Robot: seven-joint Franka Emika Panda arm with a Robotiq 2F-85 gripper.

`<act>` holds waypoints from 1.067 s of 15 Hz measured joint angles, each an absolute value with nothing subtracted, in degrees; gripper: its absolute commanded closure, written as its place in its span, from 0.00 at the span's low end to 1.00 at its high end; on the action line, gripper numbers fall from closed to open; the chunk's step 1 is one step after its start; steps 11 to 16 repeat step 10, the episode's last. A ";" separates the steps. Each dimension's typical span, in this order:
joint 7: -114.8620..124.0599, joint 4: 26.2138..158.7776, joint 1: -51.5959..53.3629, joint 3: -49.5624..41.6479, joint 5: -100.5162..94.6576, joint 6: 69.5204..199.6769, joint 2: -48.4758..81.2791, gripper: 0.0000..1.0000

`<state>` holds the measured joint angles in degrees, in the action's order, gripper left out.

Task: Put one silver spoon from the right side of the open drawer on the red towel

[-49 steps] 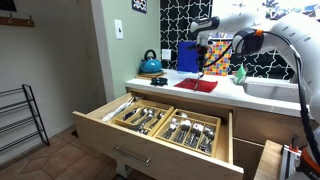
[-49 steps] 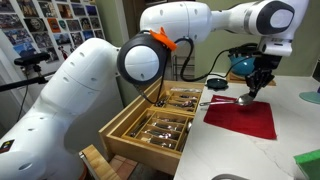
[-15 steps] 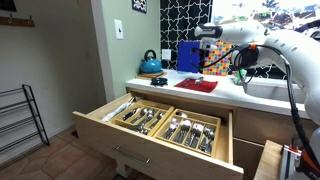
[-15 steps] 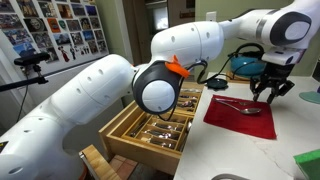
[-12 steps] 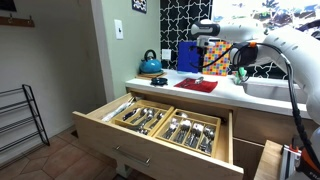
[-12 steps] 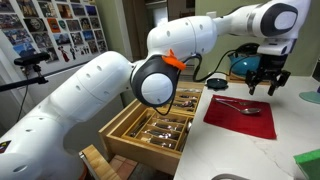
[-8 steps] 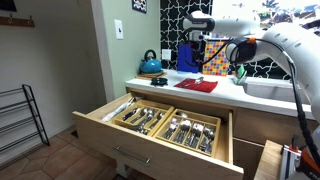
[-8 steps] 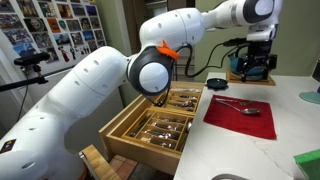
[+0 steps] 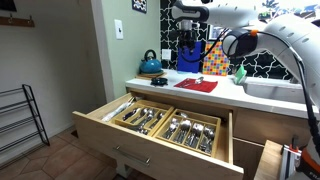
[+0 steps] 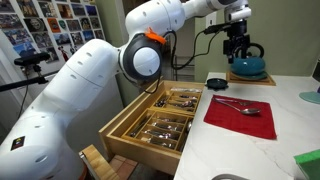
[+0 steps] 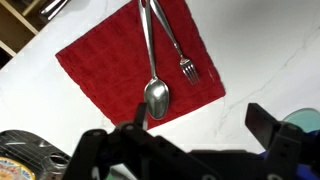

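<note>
A silver spoon [image 11: 153,72] lies on the red towel [image 11: 105,62] beside a fork [image 11: 178,48], bowl towards me in the wrist view. The spoon [image 10: 241,107] also shows on the towel [image 10: 245,122] in an exterior view. The towel [image 9: 196,85] rests on the white counter behind the open drawer [image 9: 160,128], which holds two trays of silver cutlery [image 10: 160,128]. My gripper [image 10: 236,45] hangs high above the counter's back, well clear of the towel. It stands open [image 11: 205,125] with nothing between its fingers [image 11: 272,128]; it also shows in an exterior view [image 9: 190,48].
A teal kettle [image 10: 248,68] and a dark round object [image 10: 215,82] stand behind the towel. A blue box [image 9: 188,57], a patterned cloth [image 9: 216,62] and a sink [image 9: 272,92] sit along the counter. A green item [image 10: 306,163] lies near the front.
The jaws opened and let go of the spoon, which stays on the red towel. The gripper then rose and swung away towards the back of the counter.
</note>
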<state>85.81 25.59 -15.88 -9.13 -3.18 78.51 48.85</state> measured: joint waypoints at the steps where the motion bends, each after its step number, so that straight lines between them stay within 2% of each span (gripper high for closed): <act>1: 83.01 25.58 -15.22 -9.10 -3.18 78.50 48.34 0.00; 9: 59.87 25.57 -12.95 -7.79 -3.06 78.53 44.83 0.00; 16: 59.31 25.57 -12.97 -7.88 -3.06 78.53 44.66 0.00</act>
